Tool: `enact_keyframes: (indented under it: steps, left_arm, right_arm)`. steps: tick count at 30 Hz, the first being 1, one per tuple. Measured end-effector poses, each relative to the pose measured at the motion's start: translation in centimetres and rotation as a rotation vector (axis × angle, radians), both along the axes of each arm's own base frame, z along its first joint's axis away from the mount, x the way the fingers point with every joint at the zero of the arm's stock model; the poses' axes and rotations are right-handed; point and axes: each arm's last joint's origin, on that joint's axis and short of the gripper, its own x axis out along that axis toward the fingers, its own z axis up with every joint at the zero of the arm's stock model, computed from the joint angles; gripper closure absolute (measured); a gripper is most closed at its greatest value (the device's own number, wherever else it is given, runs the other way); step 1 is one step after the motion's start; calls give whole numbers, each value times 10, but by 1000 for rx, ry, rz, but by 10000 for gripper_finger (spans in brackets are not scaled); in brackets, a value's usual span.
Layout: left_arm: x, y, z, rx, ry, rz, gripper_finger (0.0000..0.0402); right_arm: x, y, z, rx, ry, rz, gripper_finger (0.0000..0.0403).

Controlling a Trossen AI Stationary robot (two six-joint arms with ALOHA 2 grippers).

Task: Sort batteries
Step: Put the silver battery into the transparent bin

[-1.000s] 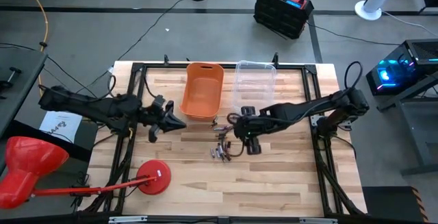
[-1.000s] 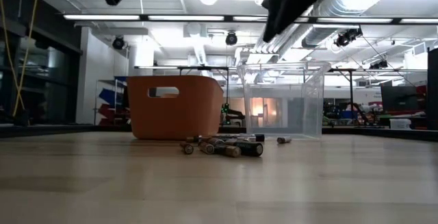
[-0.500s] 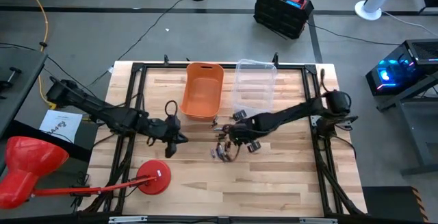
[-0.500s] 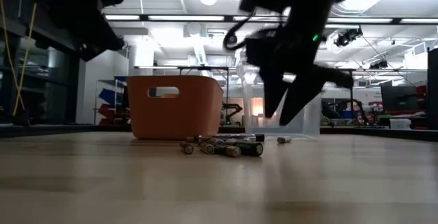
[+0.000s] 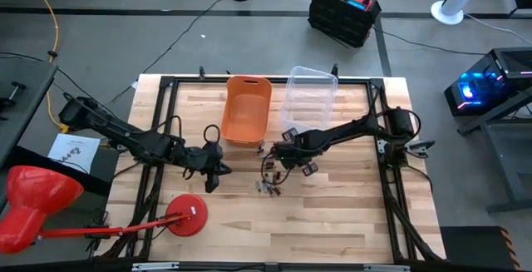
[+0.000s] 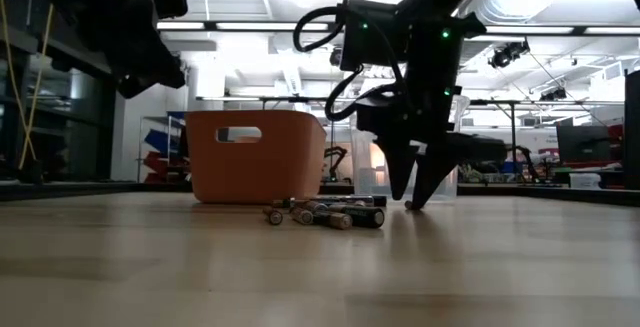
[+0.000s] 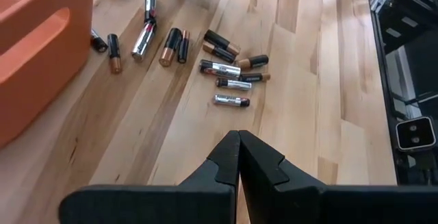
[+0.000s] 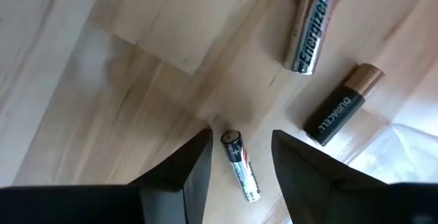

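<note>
Beside clear bin [image 5: 310,97], right gripper [image 8: 239,157] lowered, fingers apart astride small battery [image 8: 241,164]. Batteries [image 7: 205,53] scattered mid-table near orange bin [image 5: 246,110]. Pick step judged underway; closing needed next. Left gripper [image 7: 239,157] closed, empty, left of pile.

— What do your robot's arms look like?
— You have two dark, jointed arms, black cables looping beside them. The right gripper [image 8: 238,177] has matte black wedge fingers; small green lights glow on its wrist.
</note>
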Motion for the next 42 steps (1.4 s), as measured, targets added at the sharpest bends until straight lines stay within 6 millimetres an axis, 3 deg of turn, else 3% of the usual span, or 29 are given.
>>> enact_keyframes:
  steps: [8, 15, 22, 29, 32, 38, 42]
  left_arm:
    - [0, 1, 0, 16, -5, 20, 401]
    - [0, 2, 0, 34, -11, 42, 401]
    - [5, 0, 8, 13, -104, 56, 401]
    - [8, 0, 19, 23, -213, 38, 401]
    - [5, 3, 24, 23, -233, 42, 401]
    - [0, 11, 34, 21, -284, 70, 401]
    - [0, 19, 41, 41, -332, 121, 401]
  right_arm:
    - [0, -5, -10, 14, 53, 4, 287]
    - [0, -4, -13, 39, 66, 5, 385]
    - [16, 9, 5, 21, 33, 30, 395]
    - [44, 12, 71, 44, -177, 40, 399]
    - [45, 9, 113, 48, -275, 32, 399]
    - [19, -10, 202, 90, -498, -127, 401]
    - [-15, -43, 234, 98, -618, -338, 402]
